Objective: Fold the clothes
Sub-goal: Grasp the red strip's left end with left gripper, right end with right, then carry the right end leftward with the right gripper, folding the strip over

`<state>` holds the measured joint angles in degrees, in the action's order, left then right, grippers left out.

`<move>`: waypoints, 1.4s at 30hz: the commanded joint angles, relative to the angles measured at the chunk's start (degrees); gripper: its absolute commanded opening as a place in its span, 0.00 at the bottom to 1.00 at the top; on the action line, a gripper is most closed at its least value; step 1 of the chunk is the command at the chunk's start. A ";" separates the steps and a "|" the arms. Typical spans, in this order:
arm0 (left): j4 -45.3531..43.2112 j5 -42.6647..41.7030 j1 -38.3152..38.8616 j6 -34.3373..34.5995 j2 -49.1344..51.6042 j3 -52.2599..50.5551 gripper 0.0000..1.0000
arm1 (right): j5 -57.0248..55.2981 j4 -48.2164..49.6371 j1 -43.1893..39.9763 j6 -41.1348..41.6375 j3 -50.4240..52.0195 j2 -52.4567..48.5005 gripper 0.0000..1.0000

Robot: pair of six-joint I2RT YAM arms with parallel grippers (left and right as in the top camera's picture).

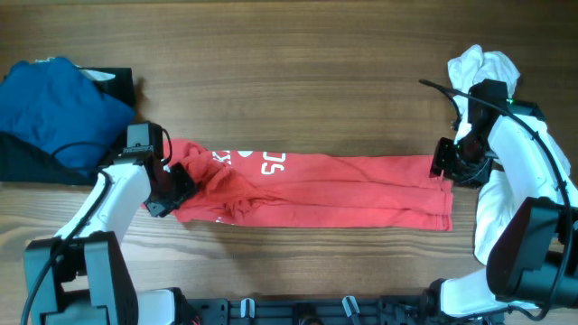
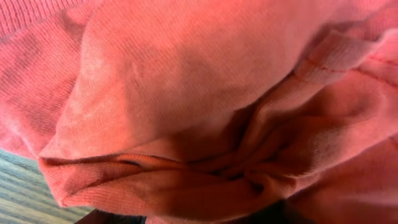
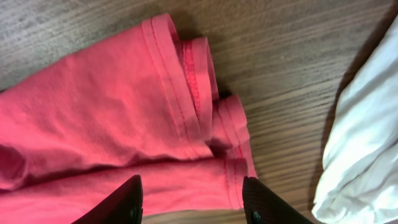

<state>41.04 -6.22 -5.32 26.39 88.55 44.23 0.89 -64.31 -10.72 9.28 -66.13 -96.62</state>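
Observation:
The red T-shirt (image 1: 343,190) with white lettering lies folded into a long strip across the table. My left gripper (image 1: 177,191) is at its bunched left end, and red cloth (image 2: 186,93) fills the left wrist view and hides the fingers; the jaws are half open around a gathered fold. My right gripper (image 1: 442,170) is at the shirt's right end. In the right wrist view its fingers (image 3: 198,202) are spread wide, straddling the stacked hems (image 3: 193,93) without pinching them.
A blue garment (image 1: 50,104) lies on a black one (image 1: 27,162) at the far left. White cloth (image 1: 483,68) is heaped at the back right, and more white cloth (image 3: 360,137) lies beside the right gripper. The wooden table (image 1: 316,81) shows behind the shirt.

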 commanded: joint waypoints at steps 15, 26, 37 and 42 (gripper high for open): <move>3.76 -3.32 -0.59 -2.40 -12.44 4.85 0.77 | 12.31 11.08 -4.57 -10.38 11.61 1.20 0.77; 4.24 -3.15 -0.59 -3.52 -12.41 4.85 0.80 | 24.06 23.32 -4.57 -10.71 21.62 1.20 0.25; 3.56 -3.15 -0.59 -3.67 -12.48 6.03 0.77 | 11.76 18.01 -6.29 -2.86 10.67 1.27 0.04; 4.66 -3.15 -0.59 -3.67 -12.48 6.03 0.77 | 6.99 8.68 -10.21 3.04 -2.58 1.27 0.04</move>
<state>45.12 -8.88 -5.43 23.64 76.82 48.97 12.49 -52.64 -19.03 7.68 -62.67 -95.53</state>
